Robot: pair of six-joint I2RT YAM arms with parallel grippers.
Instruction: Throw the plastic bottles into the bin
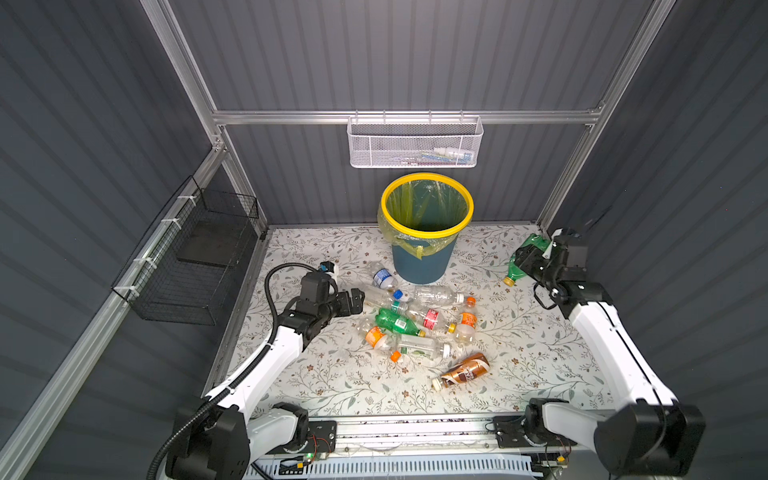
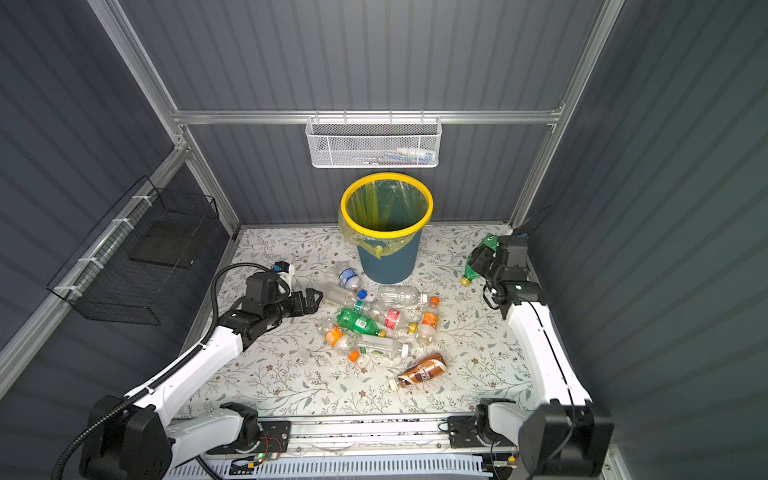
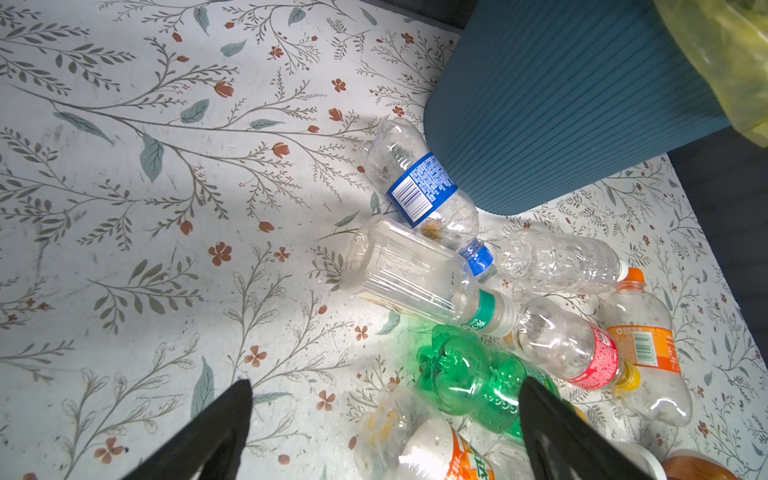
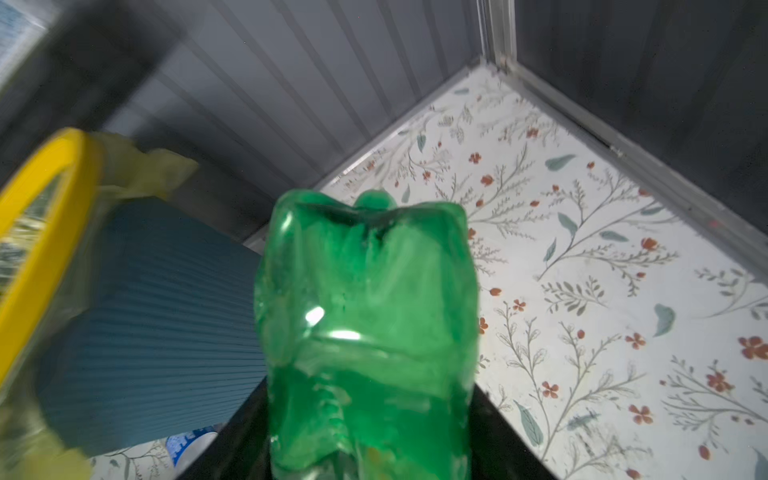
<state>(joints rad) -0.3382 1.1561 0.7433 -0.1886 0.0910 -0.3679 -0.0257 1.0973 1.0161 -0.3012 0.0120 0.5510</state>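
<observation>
Our right gripper has its jaws squeezed onto a green bottle, which sticks out past them. The bin stands off to one side of these jaws. Our left gripper is wide open and holds nothing. The other bottles lie just ahead of its jaws.

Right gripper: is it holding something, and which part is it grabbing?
Yes, the right gripper holds a green bottle around the middle of its body. The left gripper is open and holds nothing.
</observation>
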